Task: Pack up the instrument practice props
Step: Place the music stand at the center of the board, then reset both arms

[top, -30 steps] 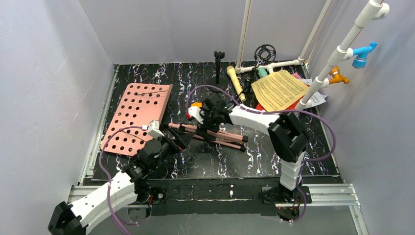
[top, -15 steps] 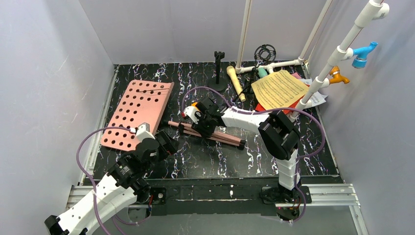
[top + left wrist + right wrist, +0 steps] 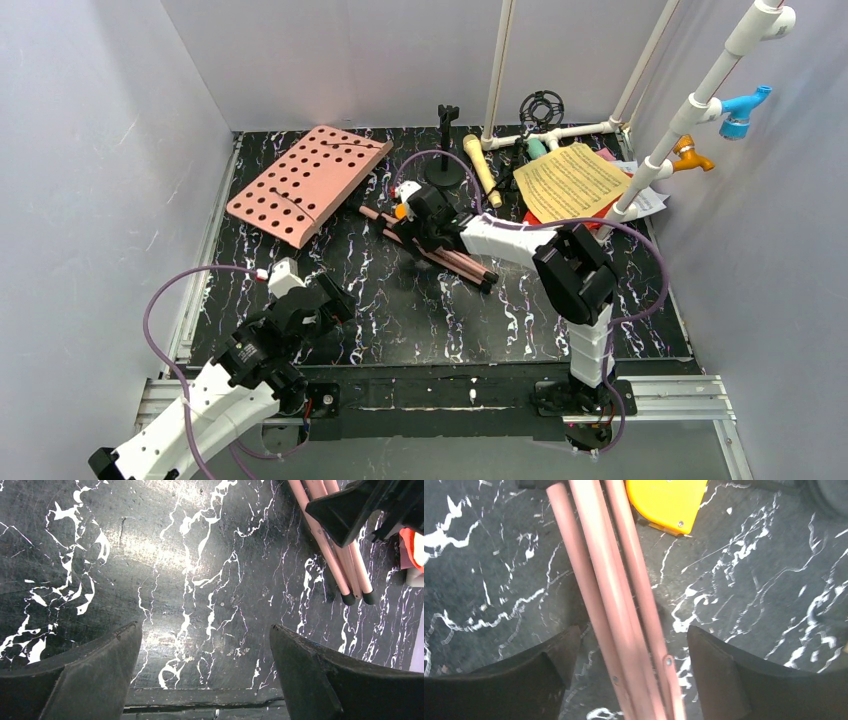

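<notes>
The pink perforated music board [image 3: 305, 180] lies at the back left. Its folded pink tripod legs [image 3: 450, 258] run from it toward the middle. My right gripper [image 3: 408, 230] is open and straddles the legs [image 3: 616, 595], with a gap on each side. My left gripper [image 3: 333, 298] is open and empty above bare mat [image 3: 205, 630]; the leg ends [image 3: 350, 580] show at its upper right. The beige microphone [image 3: 480, 170] and the teal microphone [image 3: 537, 148] lie at the back. The yellow sheet [image 3: 570, 182] tops the red [image 3: 592, 214], white [image 3: 652, 203] and pink sheets at the back right.
A white pipe frame [image 3: 690, 110] with blue and orange fittings stands at the back right. A black stand [image 3: 445, 140] and a black ring mount [image 3: 541, 107] are at the back. A small yellow-orange piece [image 3: 664, 502] lies beside the legs. Walls enclose the mat.
The board and legs have swung from the left side toward the back, and my right gripper moved back with them. My left arm has pulled back toward the near edge.
</notes>
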Robot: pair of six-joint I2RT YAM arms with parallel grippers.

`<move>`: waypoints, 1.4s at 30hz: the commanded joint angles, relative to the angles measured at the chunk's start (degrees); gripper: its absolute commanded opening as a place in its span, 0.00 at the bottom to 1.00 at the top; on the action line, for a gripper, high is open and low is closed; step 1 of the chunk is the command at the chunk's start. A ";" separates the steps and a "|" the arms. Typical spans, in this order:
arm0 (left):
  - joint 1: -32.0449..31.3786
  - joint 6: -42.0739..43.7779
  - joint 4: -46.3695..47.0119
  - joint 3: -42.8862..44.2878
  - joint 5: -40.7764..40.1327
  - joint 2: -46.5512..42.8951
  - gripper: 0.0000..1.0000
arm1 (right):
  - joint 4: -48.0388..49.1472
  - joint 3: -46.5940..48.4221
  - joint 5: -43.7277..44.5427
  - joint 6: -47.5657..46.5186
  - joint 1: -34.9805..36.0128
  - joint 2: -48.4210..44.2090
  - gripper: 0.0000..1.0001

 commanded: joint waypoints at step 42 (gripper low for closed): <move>0.35 31.76 -4.59 35.97 14.55 -0.87 0.98 | -29.01 -7.33 -26.65 -1.14 -55.76 -73.58 0.99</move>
